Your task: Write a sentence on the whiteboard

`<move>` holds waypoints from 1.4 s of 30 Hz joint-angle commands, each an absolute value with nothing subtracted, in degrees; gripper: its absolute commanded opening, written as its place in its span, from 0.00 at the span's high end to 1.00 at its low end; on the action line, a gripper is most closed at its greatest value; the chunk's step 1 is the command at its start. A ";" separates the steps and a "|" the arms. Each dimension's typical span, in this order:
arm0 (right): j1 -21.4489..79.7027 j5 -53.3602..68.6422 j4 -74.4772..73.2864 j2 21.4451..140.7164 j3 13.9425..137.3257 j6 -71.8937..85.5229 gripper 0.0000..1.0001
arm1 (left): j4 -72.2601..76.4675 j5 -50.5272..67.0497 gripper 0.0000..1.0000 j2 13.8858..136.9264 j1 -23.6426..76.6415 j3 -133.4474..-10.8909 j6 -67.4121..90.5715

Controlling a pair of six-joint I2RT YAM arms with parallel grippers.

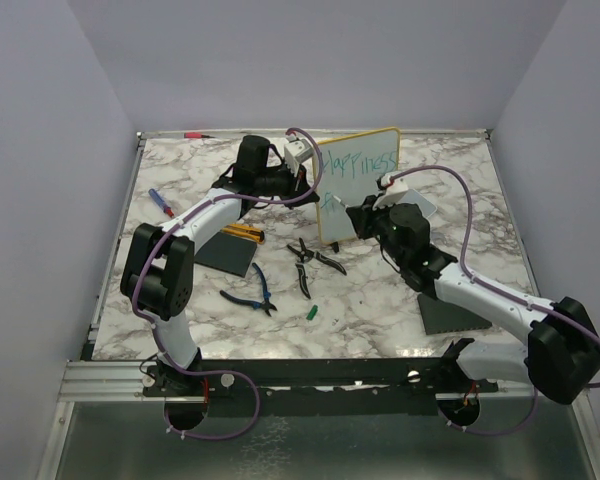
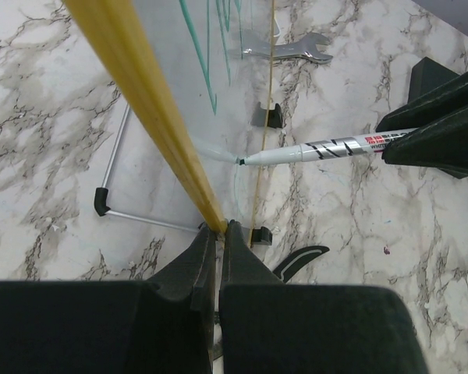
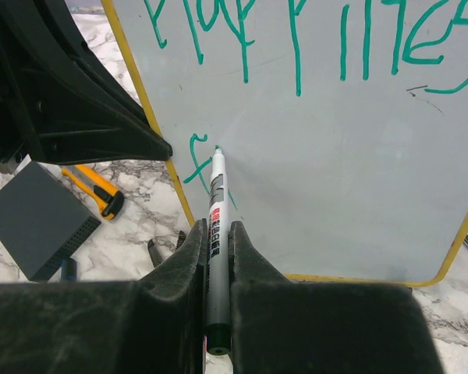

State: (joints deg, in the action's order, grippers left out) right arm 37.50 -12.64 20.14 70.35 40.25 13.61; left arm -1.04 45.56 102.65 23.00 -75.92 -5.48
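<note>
The whiteboard (image 1: 365, 190) stands upright at the back middle of the table, white with a thin yellow rim (image 2: 136, 93). My left gripper (image 2: 218, 227) is shut on its left edge, holding the rim between the fingertips. The sentence (image 3: 296, 35) in teal shows "Happiness" on the top line, with an "f" (image 3: 195, 160) and a downstroke to its right starting a second line. My right gripper (image 3: 217, 234) is shut on a silver marker (image 3: 217, 199), whose tip touches the whiteboard (image 3: 335, 179) just right of the "f". From the left wrist, the marker (image 2: 327, 148) meets the board face from the right.
A yellow utility knife (image 1: 242, 233) and a dark grey pad (image 1: 225, 255) lie left of the board; another pad (image 1: 452, 315) lies under the right arm. Pliers (image 1: 250, 295), black cutters (image 1: 310, 260), a green cap (image 1: 312, 313), a blue screwdriver (image 1: 160, 202) and a wrench (image 2: 285, 48) lie around.
</note>
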 commanded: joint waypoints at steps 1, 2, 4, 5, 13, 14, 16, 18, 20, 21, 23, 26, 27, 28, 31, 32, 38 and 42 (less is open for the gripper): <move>37.35 -14.17 21.87 71.31 41.21 13.02 0.99 | -3.25 44.63 1.00 101.09 23.31 -74.53 -8.27; 37.35 -14.15 21.91 71.10 41.14 12.93 0.99 | -3.25 44.65 1.00 101.08 23.34 -74.53 -8.27; 37.35 -13.94 21.80 70.09 40.66 12.94 0.99 | -3.25 44.56 1.00 101.07 23.29 -74.53 -8.34; 37.35 -13.62 21.74 69.39 40.32 12.90 0.99 | -3.25 44.56 1.00 101.02 23.29 -74.53 -8.27; 37.35 -13.99 18.29 64.44 36.99 13.61 0.99 | -3.25 44.56 1.00 100.90 23.34 -74.53 -8.26; 37.35 -14.27 18.15 64.55 36.71 13.55 1.00 | -3.27 44.56 1.00 100.90 23.32 -74.53 -8.32; 37.35 -14.65 17.90 65.12 36.49 13.43 0.99 | -3.25 44.65 1.00 100.90 23.29 -74.53 -8.27; 37.35 -14.60 18.20 65.65 36.53 13.38 0.99 | -3.26 44.65 1.00 100.92 23.32 -74.49 -8.26; 37.34 -14.50 18.59 66.31 36.63 13.24 0.99 | -3.25 44.52 1.00 100.90 23.34 -74.44 -8.26; 37.35 -14.55 18.69 66.56 36.78 13.18 0.99 | -3.26 44.55 1.00 100.83 23.36 -74.44 -8.26; 37.35 -14.59 19.03 67.29 37.08 12.90 0.99 | -3.27 44.56 1.00 100.89 23.29 -74.44 -8.26; 37.35 -14.74 19.57 68.15 37.49 12.68 0.99 | -3.25 44.56 1.00 100.90 23.29 -74.44 -8.26; 37.35 -14.77 19.67 68.43 37.67 12.66 0.99 | -3.30 44.57 1.00 100.94 23.29 -74.44 -8.26; 37.32 -15.03 19.81 68.66 37.81 12.63 0.99 | -3.26 44.56 1.00 100.91 23.29 -74.44 -8.31; 37.31 -15.83 20.41 69.53 37.90 12.67 1.00 | -3.25 44.56 1.00 100.96 23.29 -74.44 -8.41; 37.35 -16.05 20.66 69.78 37.90 12.63 0.99 | -3.25 44.58 1.00 100.91 23.29 -74.44 -8.38; 37.35 -16.80 21.54 71.07 37.91 12.45 0.99 | -3.25 44.65 1.00 100.93 23.29 -74.44 -8.42; 37.35 -16.34 21.15 71.54 37.13 12.22 0.99 | -3.26 44.56 1.00 100.90 23.29 -74.44 -8.35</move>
State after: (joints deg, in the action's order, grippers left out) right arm 37.50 -14.63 20.05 70.52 37.26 13.39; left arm -1.45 45.43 102.32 23.00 -75.66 -5.67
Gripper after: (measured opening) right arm 0.085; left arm 0.017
